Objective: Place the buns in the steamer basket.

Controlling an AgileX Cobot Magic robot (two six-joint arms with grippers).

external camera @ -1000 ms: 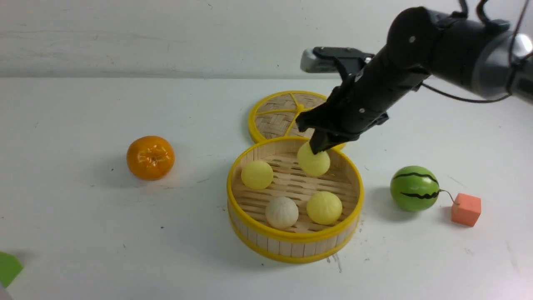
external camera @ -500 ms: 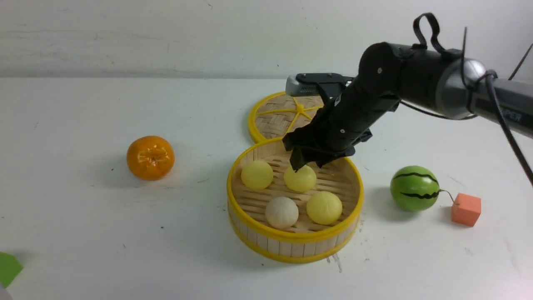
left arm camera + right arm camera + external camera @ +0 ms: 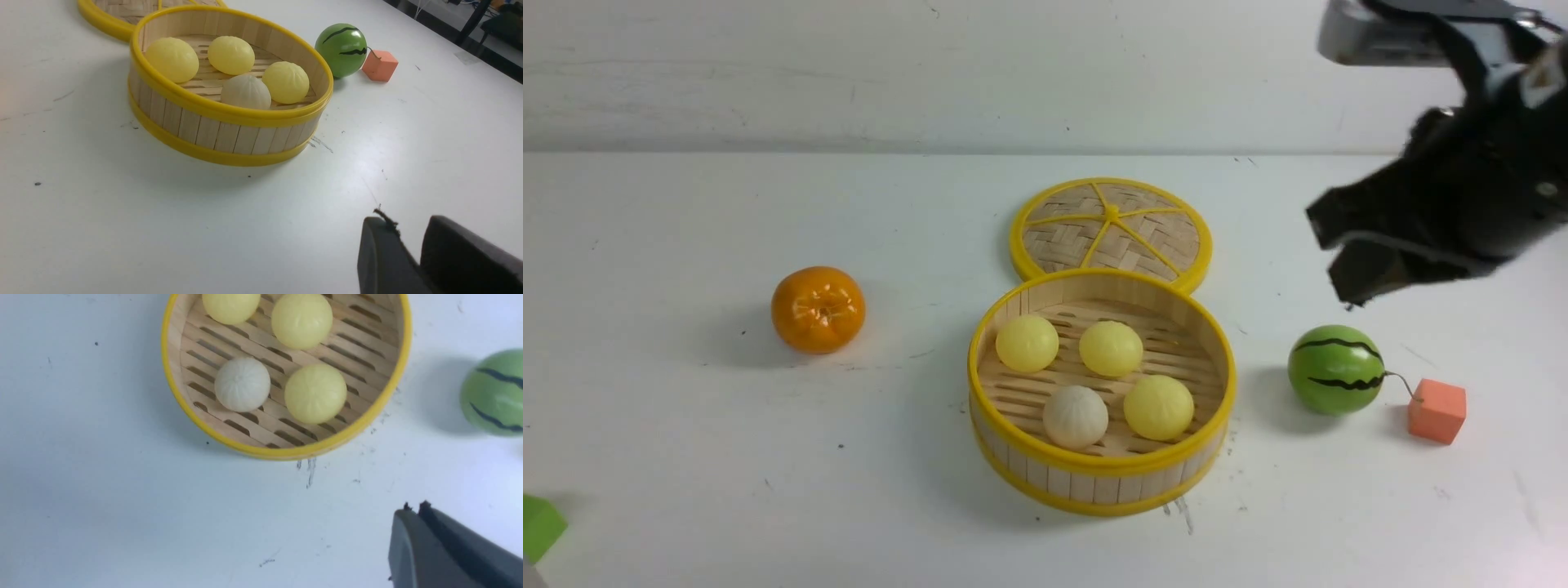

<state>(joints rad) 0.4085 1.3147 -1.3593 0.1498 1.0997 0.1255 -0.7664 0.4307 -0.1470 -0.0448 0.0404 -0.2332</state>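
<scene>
The steamer basket (image 3: 1094, 467) stands mid-table. All four buns lie on its slotted floor: three pale yellow (image 3: 1027, 343) (image 3: 1111, 348) (image 3: 1158, 407) and one beige-white (image 3: 1076, 416). My right gripper (image 3: 1346, 287) hangs high at the right, above the watermelon ball and well clear of the basket, shut and empty; its fingers (image 3: 408, 531) are pressed together. My left gripper (image 3: 408, 224) does not show in the front view. In the left wrist view it is low over bare table, near the basket (image 3: 229, 114), partly open and empty. The right wrist view shows the basket (image 3: 286, 451) from above.
The flat woven lid (image 3: 1111, 227) lies just behind the basket. An orange tangerine (image 3: 818, 309) sits to the left. A green watermelon ball (image 3: 1335, 369) and an orange-pink cube (image 3: 1436, 410) sit to the right. A green piece (image 3: 539, 527) is at the front left corner.
My right gripper lowered a yellow bun into the basket, let it go, then rose and swung far right. The bun now rests beside the other three.
</scene>
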